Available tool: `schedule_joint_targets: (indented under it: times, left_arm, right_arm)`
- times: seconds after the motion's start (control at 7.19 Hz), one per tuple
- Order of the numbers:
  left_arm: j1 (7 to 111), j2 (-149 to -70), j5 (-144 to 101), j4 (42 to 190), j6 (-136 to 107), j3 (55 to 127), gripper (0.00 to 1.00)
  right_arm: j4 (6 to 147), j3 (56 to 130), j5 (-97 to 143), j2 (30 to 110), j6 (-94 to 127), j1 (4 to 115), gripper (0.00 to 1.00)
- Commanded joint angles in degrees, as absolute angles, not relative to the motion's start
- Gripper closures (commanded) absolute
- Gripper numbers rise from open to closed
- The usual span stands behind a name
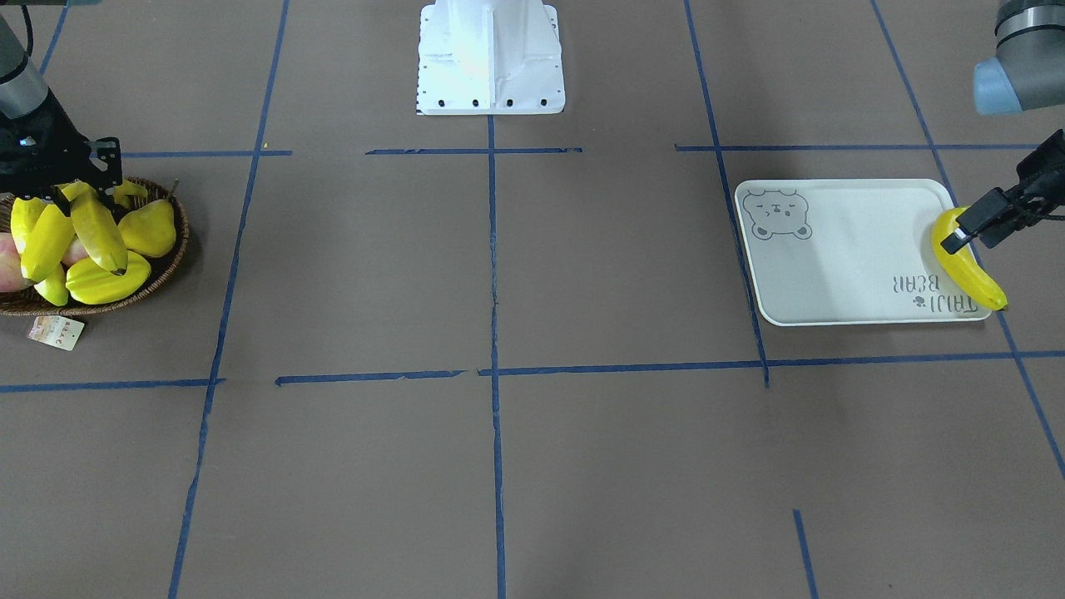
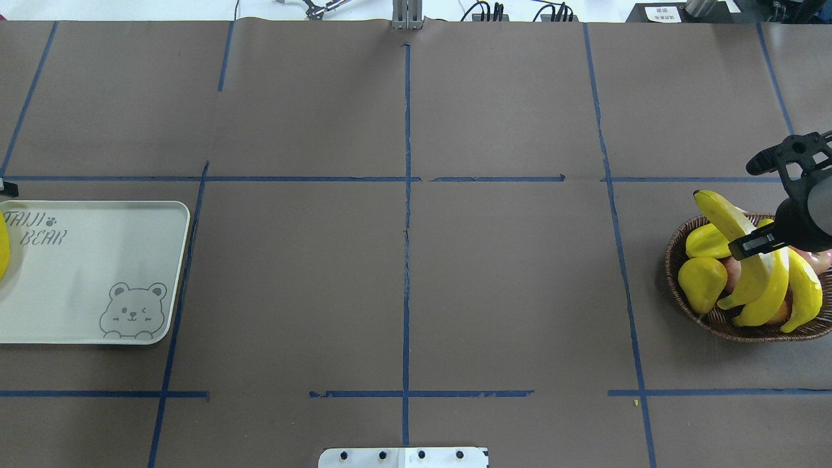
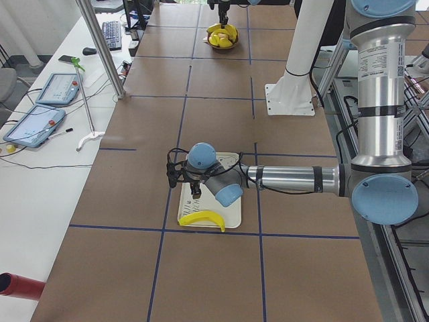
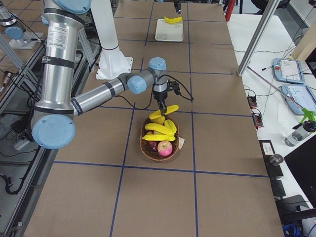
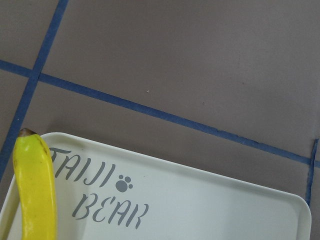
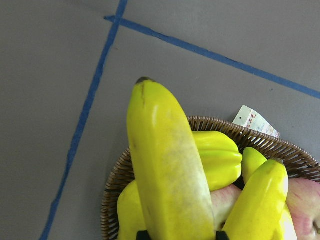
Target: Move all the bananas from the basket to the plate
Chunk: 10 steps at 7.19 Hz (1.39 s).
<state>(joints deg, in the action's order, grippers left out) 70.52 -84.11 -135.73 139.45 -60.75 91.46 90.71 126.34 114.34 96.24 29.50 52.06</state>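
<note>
Scanning from the left: the plate (image 2: 91,273) has one fruit on it so far, the plated banana (image 1: 965,266), lying along the far-left rim with its dark tip looking like it pokes past the corner. The left gripper (image 1: 969,226) sits right at that banana's upper end, but the jaws are spread apart, not clamped on it. The middle of the table is just blue tape lines. Over on the right, the right gripper (image 2: 754,243) is clamped across the lifted banana (image 6: 165,165), which hangs tilted just over the pile in the basket (image 2: 747,333). The remaining bananas (image 2: 804,292) lie in there next to a pear (image 2: 701,279) and a starfruit (image 2: 705,242). My worry is twofold. That smooth skin plus a tilted hold could let the lifted banana swivel or slip during the long carry across the table. The plated one is also so close to the rim that a nudge from the left gripper, or from the next banana landing beside it, could roll it off.
</note>
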Motion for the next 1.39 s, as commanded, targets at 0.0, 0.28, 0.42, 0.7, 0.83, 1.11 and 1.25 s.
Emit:
schedule_joint_targets:
  times: [0.0, 0.28, 0.42, 0.7, 0.83, 1.11, 1.25]
  left_arm:
    - [70.49, -84.11, -136.66, 139.40, -61.26, 93.32, 0.00]
    - [69.97, -86.03, -138.78, 139.48, -67.03, 96.05, 0.00]
    - [67.79, -88.48, -138.69, 139.74, -71.06, 97.37, 0.00]
    - [65.66, -96.20, -138.78, 140.01, -77.14, 97.82, 0.00]
    - [63.39, -98.68, -138.43, 140.01, -79.43, 98.17, 0.00]
    - [60.21, -103.60, -137.99, 140.01, -86.10, 99.05, 0.00]
    - [58.73, -105.45, -137.03, 140.01, -88.92, 99.40, 0.01]
  right_arm:
    - [99.89, 128.75, 116.37, 88.54, 29.79, 53.97, 1.00]
    - [100.03, 128.06, 117.85, 83.95, 32.76, 51.78, 0.99]
    - [99.93, 127.53, 117.86, 78.98, 38.44, 48.81, 0.99]
    - [98.97, 124.91, 117.34, 70.36, 48.64, 42.57, 0.99]
    - [94.96, 123.50, 117.25, 67.79, 53.65, 41.06, 0.99]
    - [82.24, 120.51, 114.54, 67.33, 62.37, 36.58, 0.99]
    - [78.70, 119.45, 111.56, 66.98, 65.45, 34.13, 0.99]
